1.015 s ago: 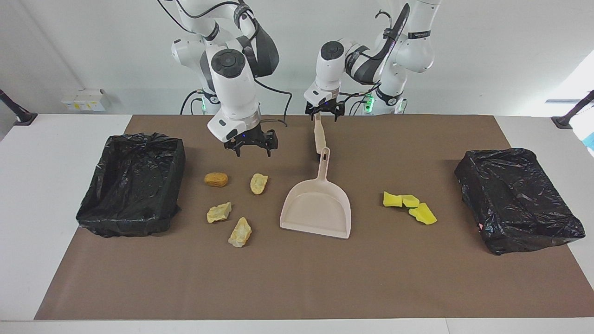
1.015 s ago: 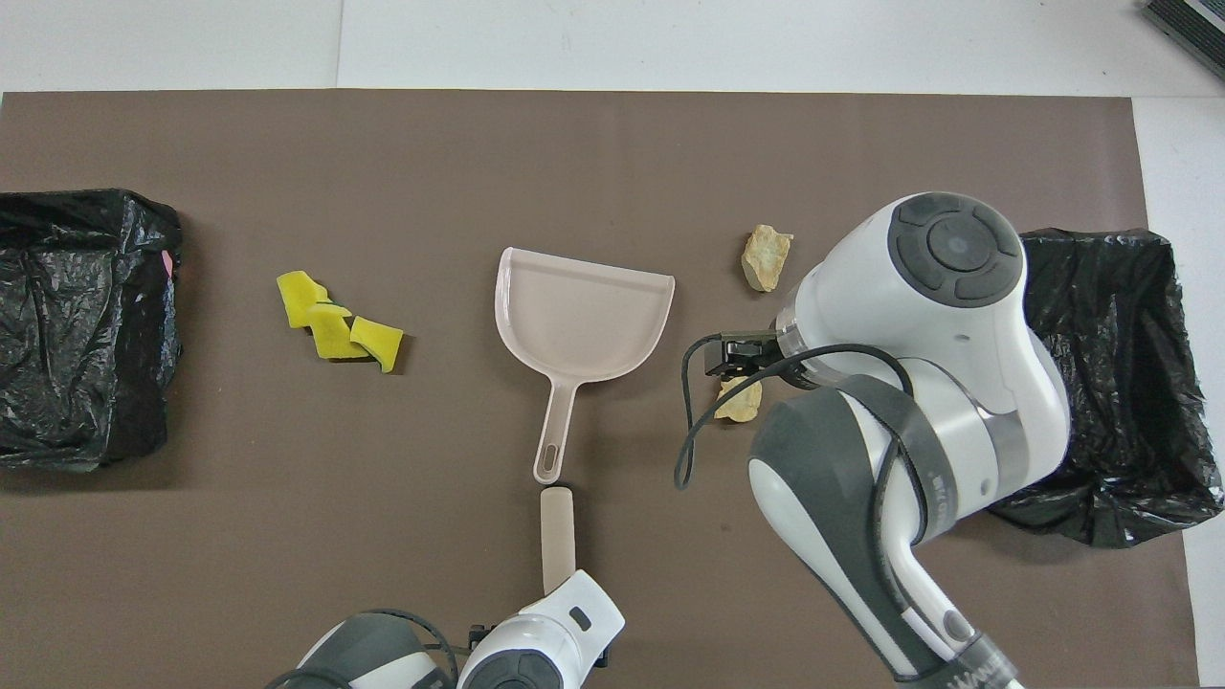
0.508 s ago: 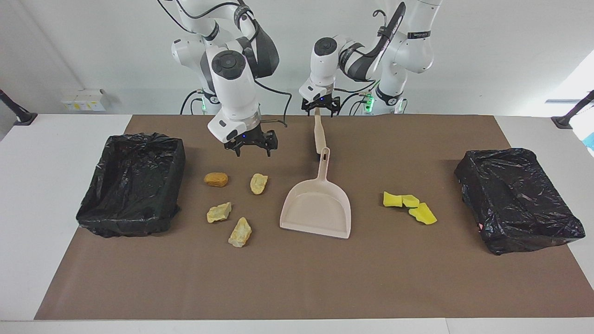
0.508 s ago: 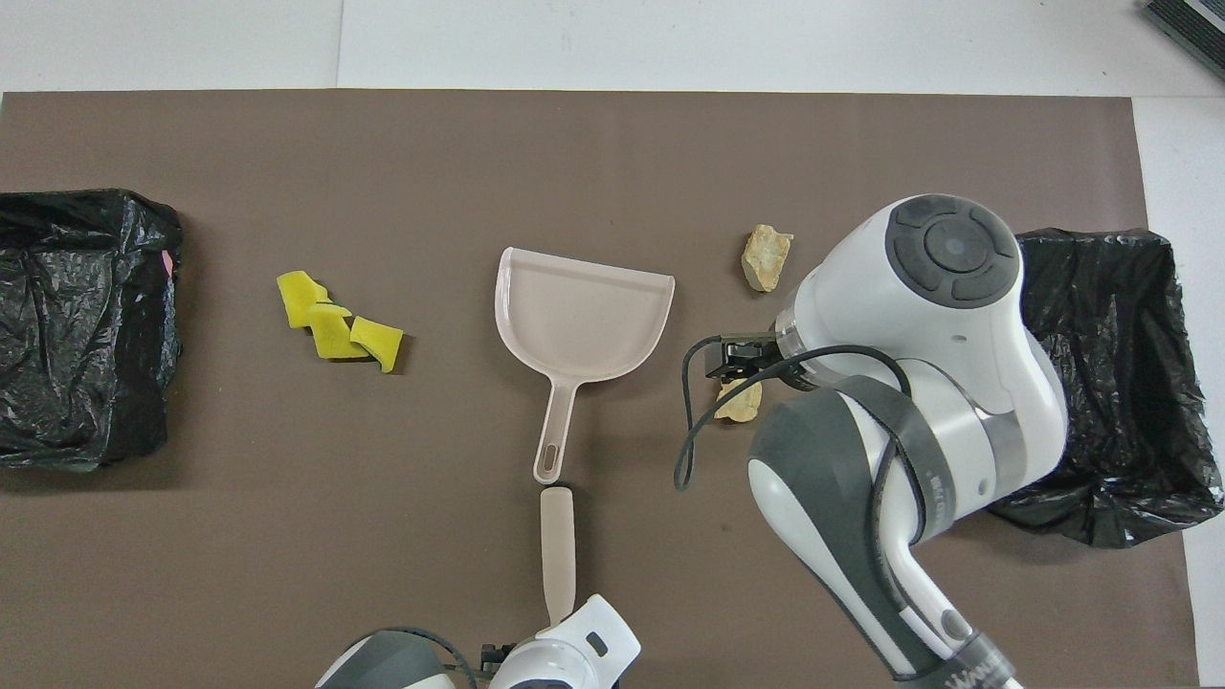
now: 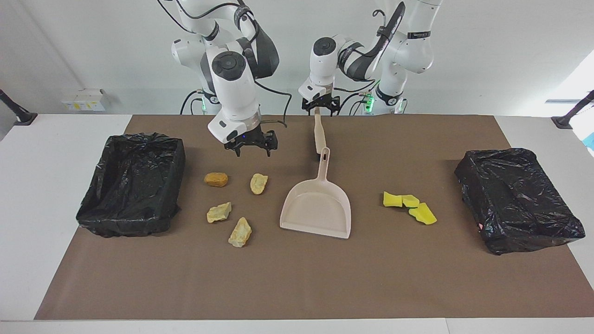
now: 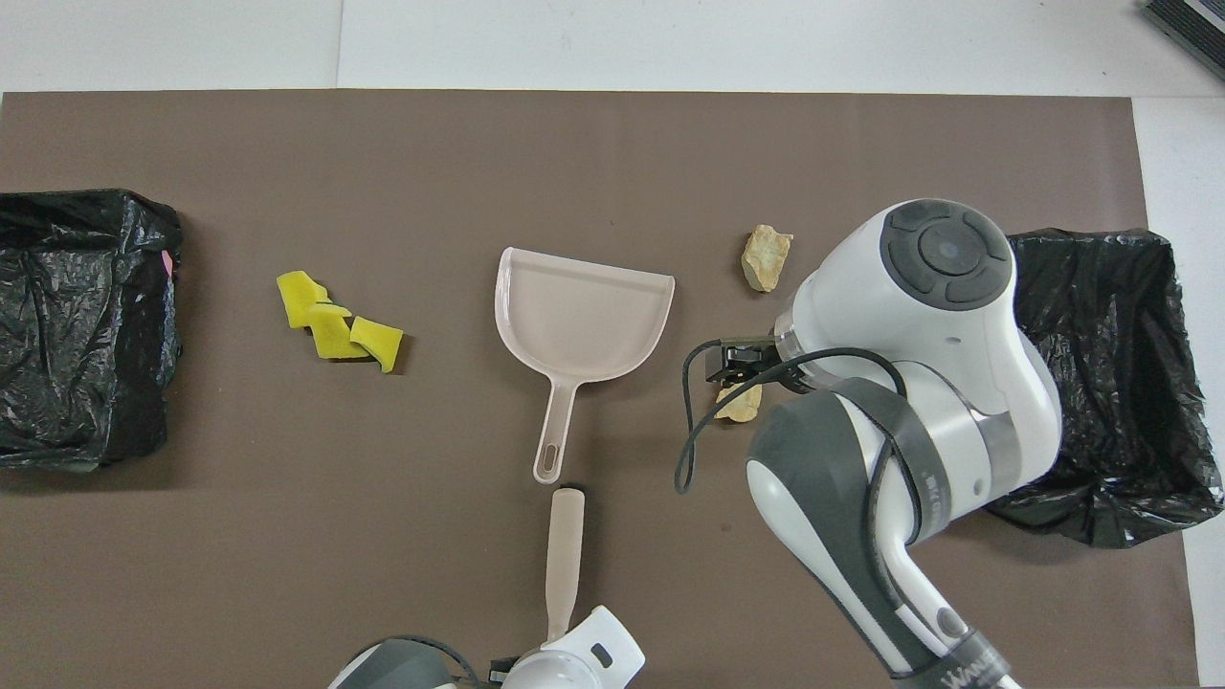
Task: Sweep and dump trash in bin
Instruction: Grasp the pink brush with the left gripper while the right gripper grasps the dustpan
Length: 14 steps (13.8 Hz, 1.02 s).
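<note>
**Left gripper clamped on the brush**

You have the left gripper (image 5: 318, 108) closed on the thin end of the smooth beige plastic brush (image 5: 318, 134), just nearer the robots than the handle of the matching flat-bottomed beige plastic dustpan (image 5: 317, 205). Your right gripper (image 5: 250, 144) hangs with its fingers spread above four rough, tan to orange-brown bread-like lumps (image 5: 234, 202). Three porous bright-yellow sponge chunks (image 5: 409, 206) touch in a cluster beside the dustpan. A crinkled, glossy black-lined bin (image 5: 132, 183) sits at each end.
</note>
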Tool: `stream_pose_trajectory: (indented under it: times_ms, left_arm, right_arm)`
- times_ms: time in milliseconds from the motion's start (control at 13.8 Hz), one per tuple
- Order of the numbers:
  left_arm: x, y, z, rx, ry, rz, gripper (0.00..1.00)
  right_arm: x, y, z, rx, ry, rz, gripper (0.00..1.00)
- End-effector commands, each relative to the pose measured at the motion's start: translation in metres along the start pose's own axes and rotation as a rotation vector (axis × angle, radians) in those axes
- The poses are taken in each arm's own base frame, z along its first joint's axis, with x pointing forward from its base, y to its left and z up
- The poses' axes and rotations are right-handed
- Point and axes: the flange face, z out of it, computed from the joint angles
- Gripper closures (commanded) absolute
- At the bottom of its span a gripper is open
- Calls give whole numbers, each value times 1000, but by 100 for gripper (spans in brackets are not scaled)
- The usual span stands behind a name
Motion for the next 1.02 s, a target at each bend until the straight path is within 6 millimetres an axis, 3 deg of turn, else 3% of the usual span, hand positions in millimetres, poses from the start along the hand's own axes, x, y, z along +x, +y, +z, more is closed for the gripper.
stream_pose_trajectory:
  times_ms: [0, 145, 435, 652, 725, 798, 943]
  left_arm:
    - [-1, -6, -1, -15, -21, -27, 100]
    - [11, -20, -20, 19, -75, -102, 100]
    - [40, -78, -73, 64, -167, -188, 100]
    - [69, -152, -127, 63, -167, -172, 100]
    - [82, -174, -141, 73, -160, -165, 100]
    - [98, -200, -149, 79, -143, -155, 100]
    - [135, -252, -156, 110, -115, -18, 100]
  right_arm:
    - [-8, 1, -2, 15, -7, 31, 0]
    - [-8, -1, -3, 19, 6, 26, 0]
    - [-15, -26, -2, 20, 37, 26, 0]
    - [-13, -36, -3, 40, 72, 60, 0]
    - [-13, -52, 8, 42, 75, 72, 0]
    - [-21, -82, 14, 55, 95, 92, 0]
    - [-18, -113, 28, 44, 144, 138, 0]
